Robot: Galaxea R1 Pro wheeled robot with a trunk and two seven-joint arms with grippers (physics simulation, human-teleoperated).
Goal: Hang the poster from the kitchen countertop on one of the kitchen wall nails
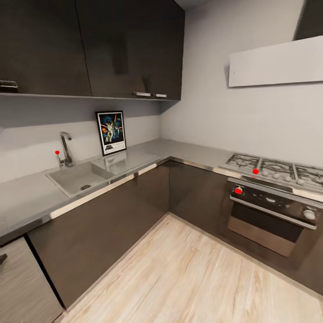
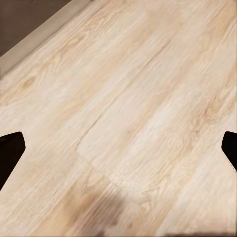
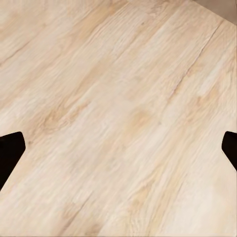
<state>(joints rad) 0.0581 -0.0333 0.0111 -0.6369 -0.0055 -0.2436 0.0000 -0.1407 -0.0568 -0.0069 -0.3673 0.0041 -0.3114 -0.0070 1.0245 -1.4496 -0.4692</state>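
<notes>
A: Where was the poster [image 1: 111,133]?
B: At eleven o'clock, upright on the countertop [image 1: 27,195] against the wall, behind the sink [image 1: 78,178].
A: Progress?
B: Nothing grasped; pickup and hanging remained. Both sets of jaws stood apart over the floor [image 1: 188,278].

A pale wood plank floor [image 1: 188,273] runs between two runs of dark grey-brown base cabinets [image 1: 103,220]. An inset steel sink [image 1: 78,177] sits under a curved chrome tap [image 1: 66,148] with a red-tipped lever beside it. Dark glossy wall cabinets [image 1: 89,47] hang above. A steel gas hob [image 1: 273,169] tops a black oven with one red knob and one silver knob, under a pale flat extractor hood [image 1: 276,63].
</notes>
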